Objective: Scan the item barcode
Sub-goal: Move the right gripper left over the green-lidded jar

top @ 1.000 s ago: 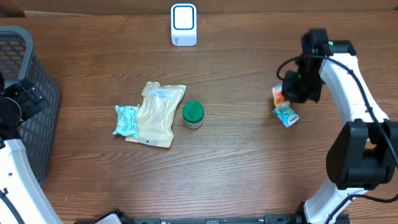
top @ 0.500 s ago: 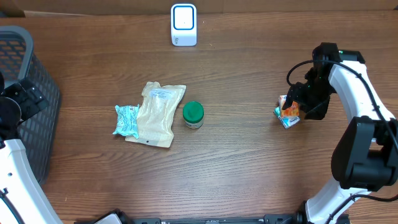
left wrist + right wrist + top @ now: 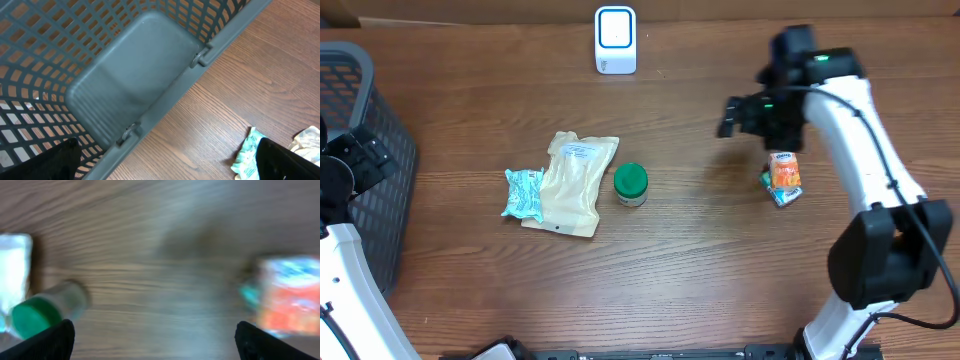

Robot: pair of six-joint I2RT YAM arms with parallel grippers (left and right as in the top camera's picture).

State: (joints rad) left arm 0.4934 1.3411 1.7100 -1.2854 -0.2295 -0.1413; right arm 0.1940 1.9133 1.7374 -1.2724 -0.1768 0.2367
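Observation:
The white barcode scanner (image 3: 615,40) stands at the table's far edge. An orange packet (image 3: 785,170) lies free on the table at the right, partly over a small teal packet (image 3: 779,190). My right gripper (image 3: 729,117) hovers up and to the left of them, open and empty. Its wrist view is blurred, with the orange packet (image 3: 292,297) at the right and my right gripper (image 3: 160,342) over bare wood. At the far left, by the basket, my left gripper (image 3: 368,158) is open and holds nothing. It also shows wide open in its wrist view (image 3: 165,165).
A grey mesh basket (image 3: 365,90) fills the left edge, and the left wrist view looks down into it. Mid-table lie a teal wipe packet (image 3: 524,193), a beige pouch (image 3: 572,182) and a green-lidded jar (image 3: 631,184). The blurred right wrist view also shows the jar (image 3: 45,310).
My right gripper opened and let the orange packet go onto the teal packet. It then rose and swung to the left, away from them. The left arm has not moved.

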